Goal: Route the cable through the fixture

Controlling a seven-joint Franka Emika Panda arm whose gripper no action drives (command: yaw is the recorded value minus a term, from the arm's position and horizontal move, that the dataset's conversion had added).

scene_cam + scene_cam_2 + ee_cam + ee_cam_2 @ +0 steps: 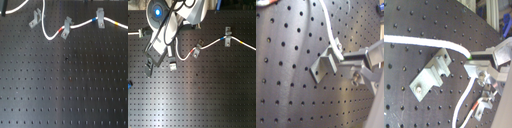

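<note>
The fixture [35,19] is a small tilted grey clip at the back left of the board. It also shows in the second exterior view [173,65] and in both wrist views [326,62] [431,75]. The white cable [47,35] passes just beside the fixture, loops down, then runs through the clip at its red band and on to the right. In the second wrist view the cable [419,40] lies across the fixture's top edge. My gripper [476,62] [348,64] is shut on the cable right beside the fixture. It is not in the first exterior view.
A grey clip [67,25] holds the cable at its red band. A taller upright clip [99,19] holds it further right, between the blue and yellow bands [114,23]. The arm [170,20] looms over the back left. The black perforated board [65,85] lies under everything.
</note>
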